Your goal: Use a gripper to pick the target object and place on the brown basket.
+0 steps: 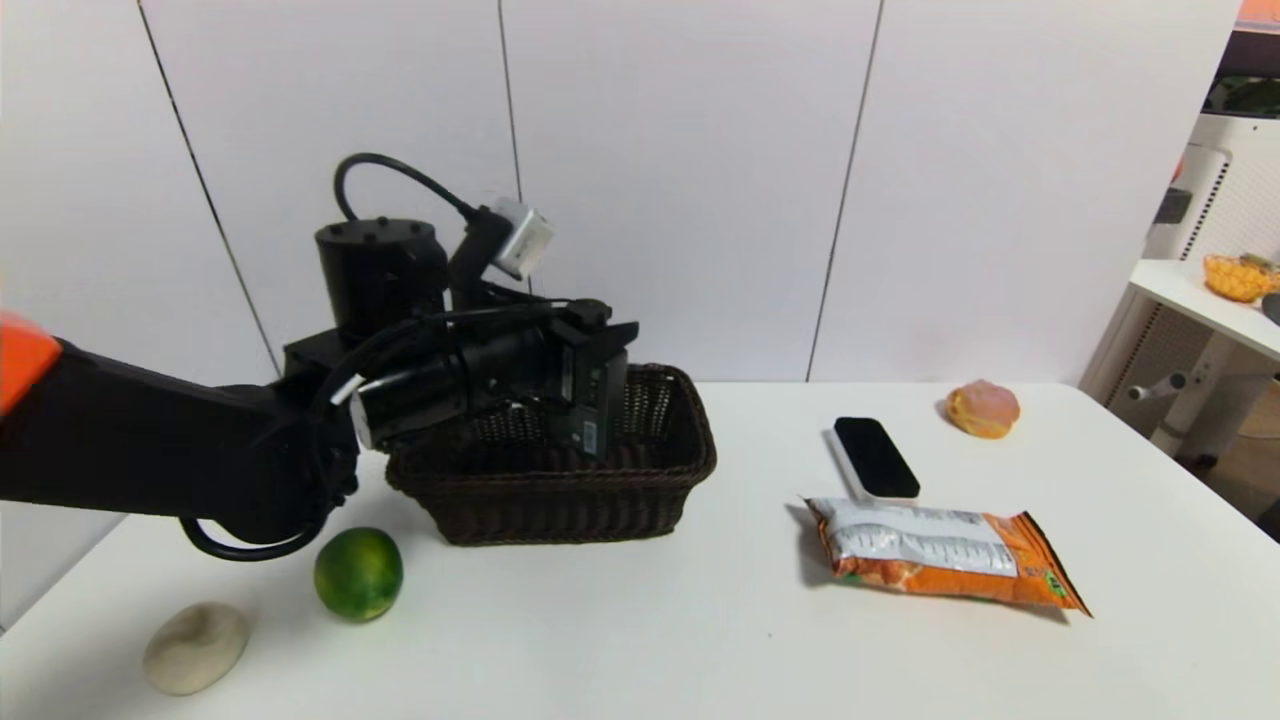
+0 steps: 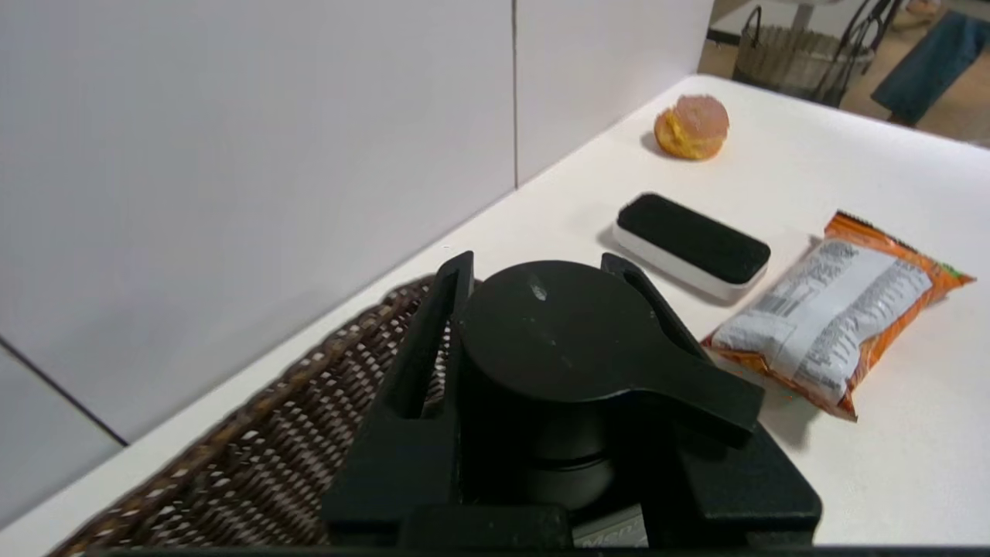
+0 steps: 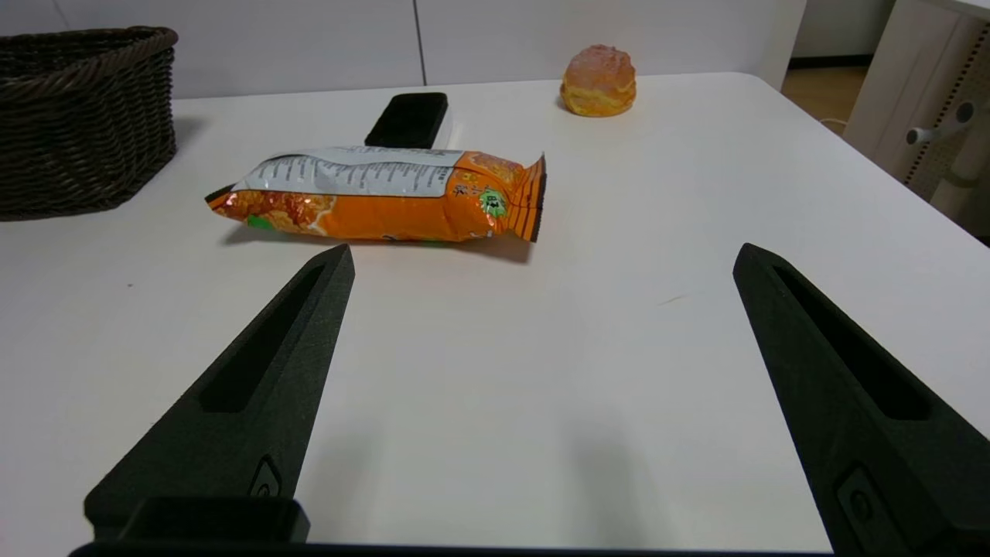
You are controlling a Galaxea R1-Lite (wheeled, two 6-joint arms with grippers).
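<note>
My left gripper (image 1: 605, 385) is shut on the target object (image 1: 590, 412), a small dark grey bottle, and holds it upright above the brown basket (image 1: 560, 505). In the left wrist view the bottle's round black cap (image 2: 572, 333) sits between the jaws of the left gripper (image 2: 537, 263), with the basket's woven wall (image 2: 232, 480) below. My right gripper (image 3: 541, 255) is open and empty, low over bare table. It does not show in the head view. The basket also shows at the far edge of the right wrist view (image 3: 77, 116).
An orange snack bag (image 1: 940, 555), a flat black slab (image 1: 876, 456) and a bun (image 1: 983, 408) lie right of the basket. A green lime (image 1: 358, 572) and a pale stone-like lump (image 1: 196, 647) lie front left. A side table (image 1: 1200, 300) stands at the far right.
</note>
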